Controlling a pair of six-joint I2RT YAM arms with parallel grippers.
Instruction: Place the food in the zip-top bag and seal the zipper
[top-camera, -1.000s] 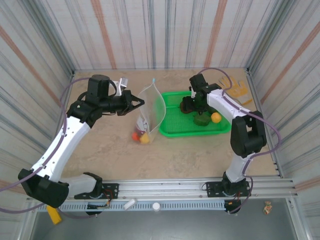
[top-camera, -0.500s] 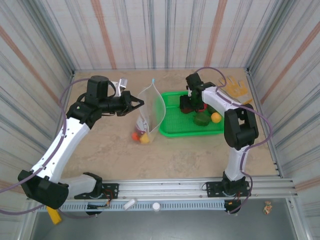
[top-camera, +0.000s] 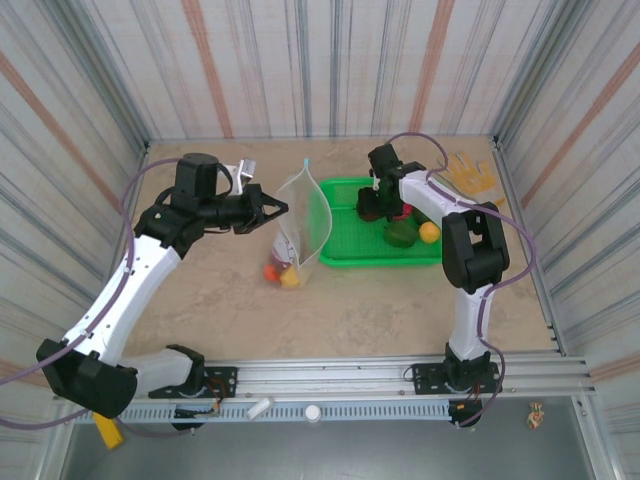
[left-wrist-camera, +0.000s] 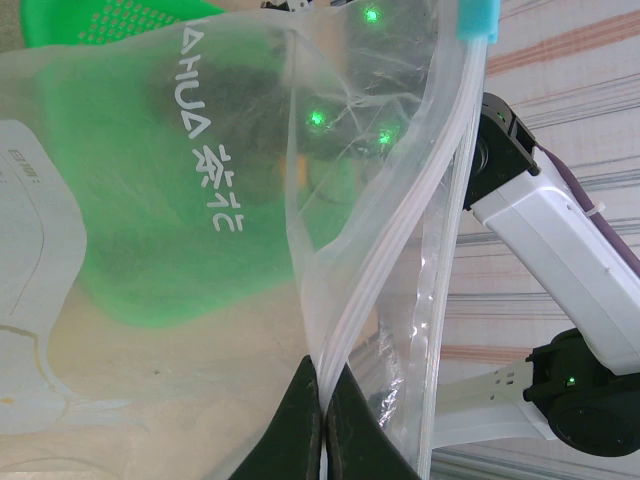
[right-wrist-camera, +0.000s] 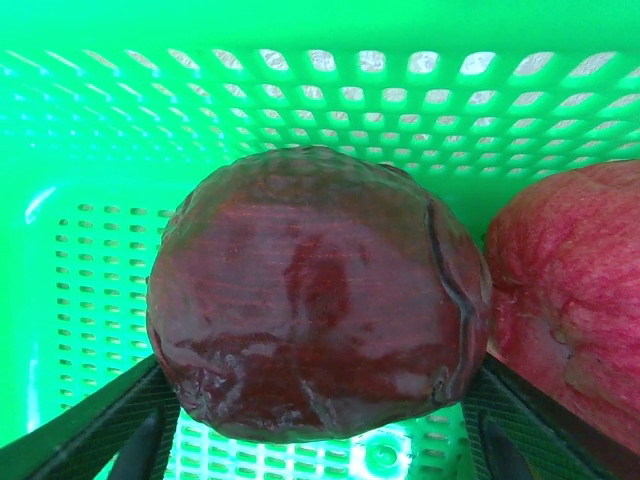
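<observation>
The clear zip-top bag (top-camera: 303, 215) stands left of the green basket, and a few pieces of food (top-camera: 283, 273), red, orange and yellow, lie in its bottom. My left gripper (top-camera: 285, 207) (left-wrist-camera: 325, 385) is shut on the bag's mouth edge, pinching the pale zipper (left-wrist-camera: 400, 250) and holding it up. The light-blue end piece (left-wrist-camera: 478, 20) shows at the strip's far end. My right gripper (top-camera: 384, 208) (right-wrist-camera: 318, 370) reaches down into the basket. Its fingers press both sides of a dark maroon fruit (right-wrist-camera: 310, 290). A pinkish-red fruit (right-wrist-camera: 570, 300) sits against it on the right.
The green mesh basket (top-camera: 345, 263) (right-wrist-camera: 100, 150) also holds a dark green piece (top-camera: 402, 233) and an orange one (top-camera: 430, 232). A yellow-tan glove (top-camera: 470, 175) lies at the back right corner. Striped walls enclose the table on three sides.
My right gripper has shifted left and back inside the basket and its jaws have narrowed onto the maroon fruit. The left gripper and the bag have stayed put.
</observation>
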